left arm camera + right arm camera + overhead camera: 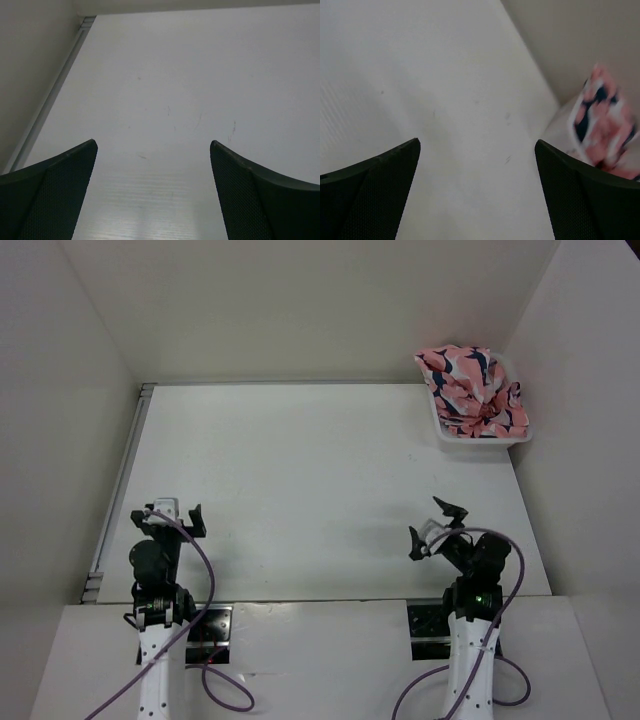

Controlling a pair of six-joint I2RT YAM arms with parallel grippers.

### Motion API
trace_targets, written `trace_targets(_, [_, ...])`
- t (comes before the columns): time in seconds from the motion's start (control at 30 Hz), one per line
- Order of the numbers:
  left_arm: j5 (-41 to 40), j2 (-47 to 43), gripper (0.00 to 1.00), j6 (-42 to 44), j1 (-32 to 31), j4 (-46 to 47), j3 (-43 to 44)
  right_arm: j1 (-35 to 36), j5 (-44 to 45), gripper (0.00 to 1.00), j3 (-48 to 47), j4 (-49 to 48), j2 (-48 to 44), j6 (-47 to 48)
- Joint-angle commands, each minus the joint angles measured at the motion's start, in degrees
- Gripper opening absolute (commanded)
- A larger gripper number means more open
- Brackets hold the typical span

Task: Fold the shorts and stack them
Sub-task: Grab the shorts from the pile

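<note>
Crumpled soft shorts (470, 390), rectangular white basket (485, 439)

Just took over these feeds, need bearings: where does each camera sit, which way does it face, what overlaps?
Top external: above and behind the robot, looking down the table; both arms, left tool and right tool open; shorts in basket, far right corner.
Left wrist: on left arm, facing the table's far left edge; own fingers.
Right wrist: on right arm, facing far left; own fingers.
Shared: shorts, in top and right wrist.
</note>
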State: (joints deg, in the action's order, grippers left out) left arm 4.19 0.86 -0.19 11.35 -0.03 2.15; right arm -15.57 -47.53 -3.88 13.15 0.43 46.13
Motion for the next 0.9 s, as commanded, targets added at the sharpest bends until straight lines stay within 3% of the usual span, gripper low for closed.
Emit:
trace_targets(0.0, [6.84, -1.13, 1.00, 0.19, -0.19, 12.21, 2.42, 0.89, -19.90, 1.00, 1.93, -5.49, -1.04, 48.50])
trace_targets(0.03, [15.07, -1.13, 1.00, 0.19, -0.19, 11.47, 2.42, 0.90, -18.58, 1.00, 1.95, -9.94, -1.04, 48.53])
trace_targets(0.07, [29.68, -1.13, 1.00, 0.19, -0.19, 0.15, 4.51, 0.90, -14.74, 0.99, 1.95, -12.94, -1.04, 49.14])
trace_targets(0.13, [30.98, -1.13, 1.00, 0.19, -0.19, -1.56, 4.53, 0.90, -11.90, 0.99, 1.42, -21.11, -1.04, 45.21])
trace_targets(0.2, [25.54, -1.13, 1.00, 0.19, -0.19, 11.41, 3.48, 1.77, -7.77, 0.99, 1.42, -28.93, 0.00, 36.98])
trace_targets(0.3, [24.81, 2.72, 1.00, 0.19, -0.72, 16.48, 5.57, 5.02, -0.41, 0.99, -6.81, -26.44, 6.57, 34.23])
trace_targets(0.37, [27.53, 11.29, 1.00, 0.19, -1.24, 11.49, 12.04, 8.78, 6.27, 0.99, -17.96, -24.67, 21.58, 30.01])
trace_targets(0.4, [29.63, 15.36, 1.00, 0.19, -1.25, 10.15, 14.43, 10.63, 16.66, 0.99, -27.40, -23.96, 27.81, 27.20])
trace_targets(0.43, [30.52, 19.83, 1.00, 0.19, -1.77, 9.10, 16.89, 12.83, 23.38, 0.99, -32.80, -22.22, 41.36, 18.47])
trace_targets(0.47, [31.66, 30.23, 1.00, 0.19, -2.30, 4.82, 23.44, 15.20, 31.10, 0.99, -38.43, -20.55, 48.46, 12.73])
trace_targets(0.5, [31.15, 35.91, 1.00, 0.19, -3.78, 1.65, 27.77, 18.53, 44.93, 0.99, -51.36, -18.27, 55.92, 1.10])
trace_targets(0.53, [30.36, 41.71, 1.00, 0.19, -5.01, -1.08, 32.34, 18.56, 47.76, 0.99, -58.28, -14.33, 70.62, -2.76])
trace_targets(0.57, [28.62, 53.25, 1.00, 0.19, -6.33, -6.85, 37.26, 16.82, 47.79, 0.99, -64.61, -4.63, 76.59, -6.19])
trace_targets(0.6, [24.77, 58.76, 1.00, 0.19, -8.61, -10.04, 47.40, 13.58, 46.66, 0.99, -74.68, -1.66, 81.79, -10.32])
trace_targets(0.63, [23.16, 68.12, 1.00, 0.19, -9.41, -15.64, 52.03, 12.25, 46.65, 0.99, -78.78, 0.89, 90.19, -16.88])
trace_targets(0.73, [19.99, 78.11, 1.00, 0.19, -12.40, -22.09, 63.46, 8.81, 48.82, 0.99, -95.57, 8.11, 102.01, -27.88])
trace_targets(0.8, [17.36, 80.08, 1.00, 0.19, -15.20, -22.64, 65.43, 6.54, 49.64, 0.99, -109.32, 14.25, 113.79, -32.75])
trace_targets(0.87, [16.03, 81.31, 1.00, 0.19, -16.62, -22.64, 65.96, 5.73, 50.25, 0.99, -114.58, 15.25, 121.29, -35.76])
